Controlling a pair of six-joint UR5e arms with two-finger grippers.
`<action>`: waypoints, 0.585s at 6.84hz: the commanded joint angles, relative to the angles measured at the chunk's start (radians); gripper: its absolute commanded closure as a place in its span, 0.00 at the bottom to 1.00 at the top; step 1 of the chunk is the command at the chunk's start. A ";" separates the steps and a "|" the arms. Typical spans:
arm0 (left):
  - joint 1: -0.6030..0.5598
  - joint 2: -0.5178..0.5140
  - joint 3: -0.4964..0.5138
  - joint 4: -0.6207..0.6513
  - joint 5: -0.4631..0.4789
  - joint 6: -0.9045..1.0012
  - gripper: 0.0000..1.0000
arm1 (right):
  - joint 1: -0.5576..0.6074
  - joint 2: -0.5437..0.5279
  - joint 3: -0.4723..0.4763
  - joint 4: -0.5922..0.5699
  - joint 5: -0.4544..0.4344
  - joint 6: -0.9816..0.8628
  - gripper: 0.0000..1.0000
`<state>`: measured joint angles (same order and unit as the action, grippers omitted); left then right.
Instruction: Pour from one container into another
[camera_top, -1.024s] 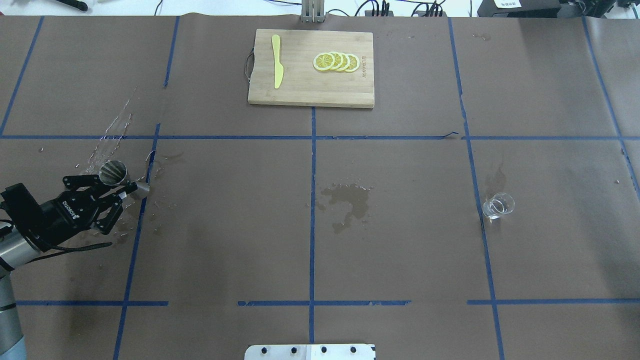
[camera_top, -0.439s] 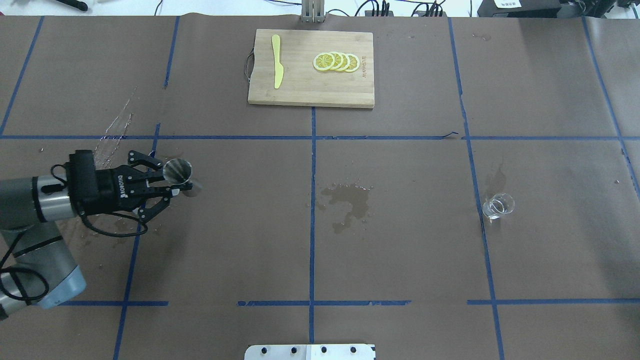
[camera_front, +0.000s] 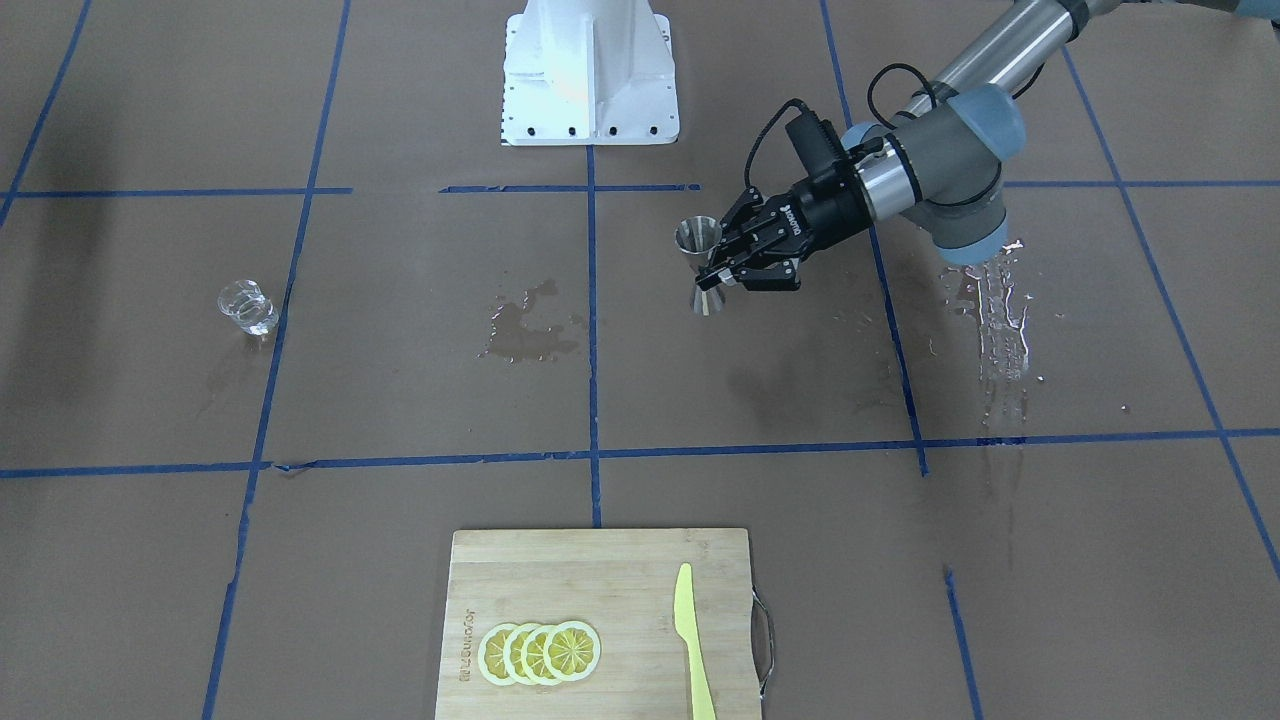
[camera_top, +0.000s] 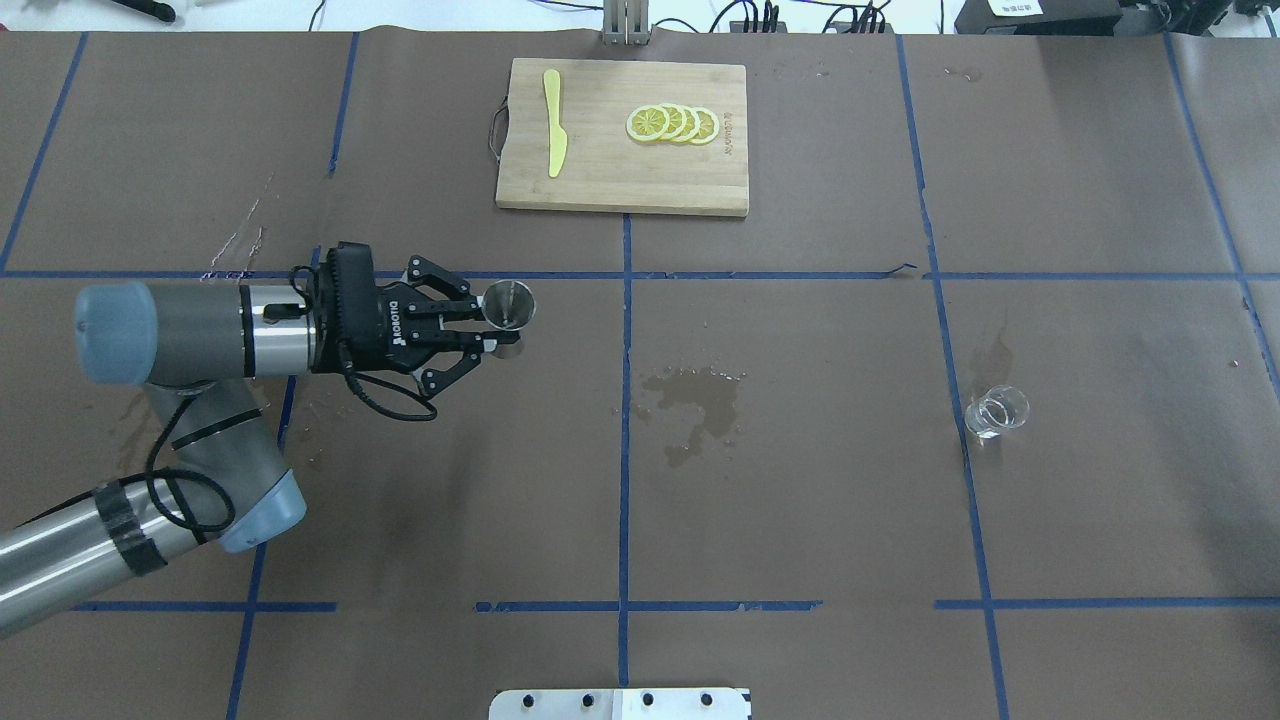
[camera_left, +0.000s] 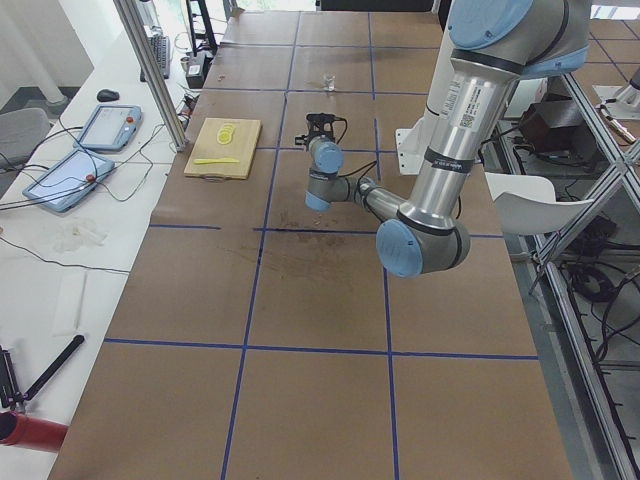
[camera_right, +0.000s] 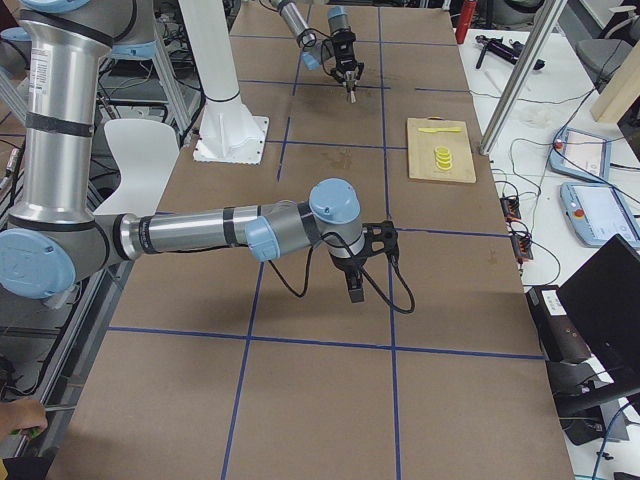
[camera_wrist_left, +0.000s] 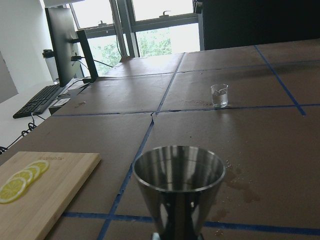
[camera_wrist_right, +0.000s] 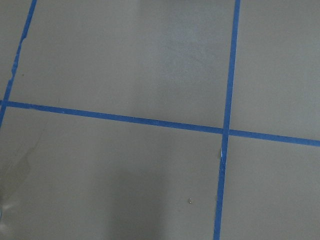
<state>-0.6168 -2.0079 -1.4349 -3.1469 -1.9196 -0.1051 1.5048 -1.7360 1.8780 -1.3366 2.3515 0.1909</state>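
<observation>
The steel jigger (camera_top: 508, 305) hangs upright above the paper, left of the table's middle, with my left gripper (camera_top: 497, 328) shut on its narrow waist. The front-facing view shows the same hold, jigger (camera_front: 702, 262) in the left gripper (camera_front: 722, 276). The left wrist view has the jigger's open mouth (camera_wrist_left: 179, 172) close up and the clear glass cup (camera_wrist_left: 219, 95) far beyond it. The glass cup (camera_top: 996, 410) stands alone on the right side, also seen from the front (camera_front: 246, 306). My right gripper (camera_right: 353, 290) shows only in the exterior right view, low over bare paper; I cannot tell its state.
A wooden cutting board (camera_top: 600, 170) with lemon slices (camera_top: 672, 124) and a yellow knife (camera_top: 553, 122) lies at the far middle. A wet stain (camera_top: 695, 400) marks the centre. Water splashes (camera_front: 1000, 310) lie on the left side. The robot's base plate (camera_top: 620, 703) is at the near edge.
My left gripper has carried the jigger to the right and slightly away from the robot, towards the table's middle. The glass cup has not moved.
</observation>
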 joint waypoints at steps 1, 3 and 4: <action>0.020 -0.104 0.031 0.106 0.002 0.001 1.00 | -0.002 0.018 0.009 0.008 0.000 0.083 0.00; 0.072 -0.135 0.037 0.107 0.033 -0.046 1.00 | -0.101 0.047 0.012 0.174 -0.048 0.386 0.00; 0.086 -0.137 0.037 0.107 0.045 -0.060 1.00 | -0.197 0.064 0.035 0.229 -0.113 0.548 0.00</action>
<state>-0.5518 -2.1355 -1.3985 -3.0425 -1.8922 -0.1426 1.4052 -1.6919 1.8948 -1.1896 2.3024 0.5433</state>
